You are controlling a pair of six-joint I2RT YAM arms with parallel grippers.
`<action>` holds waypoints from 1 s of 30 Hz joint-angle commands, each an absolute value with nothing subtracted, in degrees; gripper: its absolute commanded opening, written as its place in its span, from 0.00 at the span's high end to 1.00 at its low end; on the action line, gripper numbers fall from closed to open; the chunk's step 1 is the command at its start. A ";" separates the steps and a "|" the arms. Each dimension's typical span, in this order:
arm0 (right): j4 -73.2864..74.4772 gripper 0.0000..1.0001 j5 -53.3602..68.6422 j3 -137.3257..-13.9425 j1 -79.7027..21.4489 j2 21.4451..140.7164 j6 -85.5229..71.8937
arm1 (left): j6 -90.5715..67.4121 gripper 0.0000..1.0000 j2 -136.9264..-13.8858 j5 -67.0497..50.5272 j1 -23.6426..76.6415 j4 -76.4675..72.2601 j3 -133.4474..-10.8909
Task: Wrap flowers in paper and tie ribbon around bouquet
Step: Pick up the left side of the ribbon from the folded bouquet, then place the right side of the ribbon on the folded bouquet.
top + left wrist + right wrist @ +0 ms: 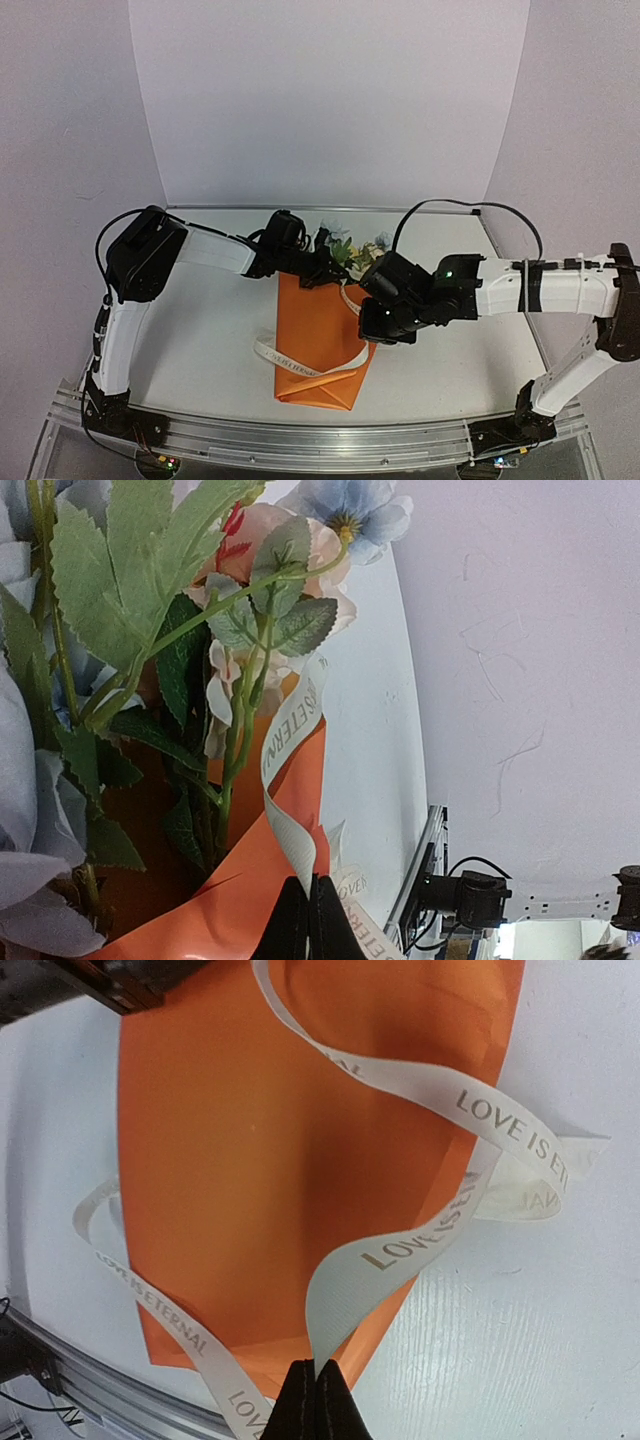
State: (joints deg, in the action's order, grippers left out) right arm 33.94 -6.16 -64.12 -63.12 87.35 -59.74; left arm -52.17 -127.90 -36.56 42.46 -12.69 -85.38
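Orange paper point(312, 345) lies folded around the flowers point(352, 250) on the surface point(200, 320). Its blossom end sits under the left hand point(322, 277), and its broad lower body is just beside the right hand point(376, 327). A cream ribbon point(400, 1250) printed LOVE IS ETERNAL crosses the paper in loose loops.

The right hand point(318, 1385) is fully closed. A twisted stretch of ribbon narrows straight into its fingertips, so it is pinching the ribbon by the paper's right edge.

The left hand point(308, 905) is closed too. The ribbon point(283, 815) curls down past the stems and runs in at its tips, pinched there. Whether the edge of the paper point(240, 890) is caught with it cannot be told.

From above, each hand's dark body covers its own fingertips, and the part of the wrap between the two hands is in view. There the ribbon shows only as a pale band, its lettering too small to read.

The right wrist view makes the print legible and shows one loop spilling off the paper onto the surface point(520, 1340). The ribbon's lower end is cut off by the frame.

The left wrist view alone gives the flowers point(250, 590) close up, with serrated green leaves and pale blue and peach blossoms. They are cropped at the top and left, and the stems vanish into the shadowed paper.
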 commanded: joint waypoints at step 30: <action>36.82 1.00 -8.03 -87.86 -44.38 103.56 -48.09 | -41.85 1.00 -96.08 -13.39 43.37 -5.44 -57.02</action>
